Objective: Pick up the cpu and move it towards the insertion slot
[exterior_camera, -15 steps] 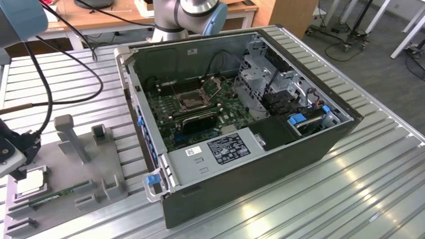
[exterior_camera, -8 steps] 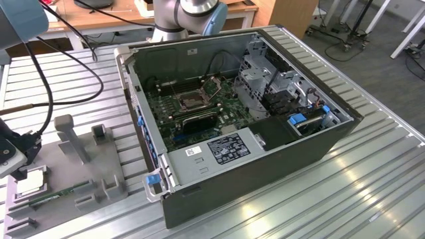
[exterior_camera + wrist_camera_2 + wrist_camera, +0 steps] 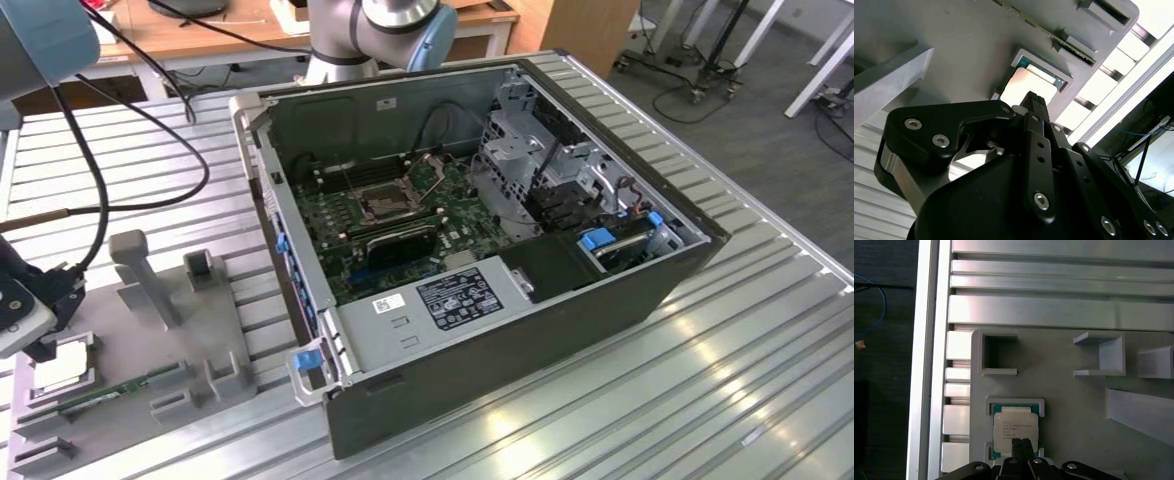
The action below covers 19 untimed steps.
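Observation:
The cpu (image 3: 62, 371) is a pale square chip lying flat in a recess of the grey plastic fixture (image 3: 147, 330) at the exterior view's left. My gripper (image 3: 51, 345) hangs right over it. In the first wrist view the cpu (image 3: 1015, 429) sits in its green-edged recess, and my gripper (image 3: 1021, 444) is shut, its two thin fingertips pressed together over the chip's edge. The second wrist view shows the same narrow fingertips (image 3: 1035, 102) in front of the cpu (image 3: 1024, 86). The insertion slot (image 3: 387, 205) is the metal-framed socket on the motherboard inside the open computer case.
The open computer case (image 3: 534, 330) lies on the ribbed metal table (image 3: 694, 400), to the exterior view's right of the fixture. A green memory stick (image 3: 107, 392) lies on the fixture beside the cpu. Upright grey posts (image 3: 140, 275) rise from the fixture. Black cables (image 3: 160, 150) trail behind.

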Motion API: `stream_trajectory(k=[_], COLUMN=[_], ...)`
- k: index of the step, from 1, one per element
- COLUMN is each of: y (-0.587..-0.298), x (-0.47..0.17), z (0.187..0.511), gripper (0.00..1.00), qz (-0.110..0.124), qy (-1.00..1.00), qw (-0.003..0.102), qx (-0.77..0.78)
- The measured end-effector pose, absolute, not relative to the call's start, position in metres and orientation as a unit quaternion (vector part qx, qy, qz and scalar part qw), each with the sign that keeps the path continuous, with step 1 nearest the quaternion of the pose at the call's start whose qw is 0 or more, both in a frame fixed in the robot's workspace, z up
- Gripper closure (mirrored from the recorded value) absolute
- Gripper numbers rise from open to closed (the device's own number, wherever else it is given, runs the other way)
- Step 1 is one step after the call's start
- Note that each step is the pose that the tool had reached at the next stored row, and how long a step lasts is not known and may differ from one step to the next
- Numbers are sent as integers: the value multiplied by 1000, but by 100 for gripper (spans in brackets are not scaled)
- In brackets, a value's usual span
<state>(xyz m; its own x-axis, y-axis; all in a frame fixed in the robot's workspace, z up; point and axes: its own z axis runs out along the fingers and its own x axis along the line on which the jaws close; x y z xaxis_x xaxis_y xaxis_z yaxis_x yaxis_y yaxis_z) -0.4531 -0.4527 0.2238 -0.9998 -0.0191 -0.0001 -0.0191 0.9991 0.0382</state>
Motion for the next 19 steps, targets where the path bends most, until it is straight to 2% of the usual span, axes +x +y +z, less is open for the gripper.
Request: stream_trajectory(k=[11, 14, 15, 16, 19], y=[-453, -453, -453, -453, -453], x=[-453, -453, -453, -453, -453], z=[224, 224, 224, 224, 223], gripper=[89, 71, 71, 65, 59], qz=[-19, -19, -19, -19, -19], qy=[-1000, -1000, -1000, -1000, -1000], qw=[0, 0, 0, 0, 0], qx=[10, 10, 10, 10, 10])
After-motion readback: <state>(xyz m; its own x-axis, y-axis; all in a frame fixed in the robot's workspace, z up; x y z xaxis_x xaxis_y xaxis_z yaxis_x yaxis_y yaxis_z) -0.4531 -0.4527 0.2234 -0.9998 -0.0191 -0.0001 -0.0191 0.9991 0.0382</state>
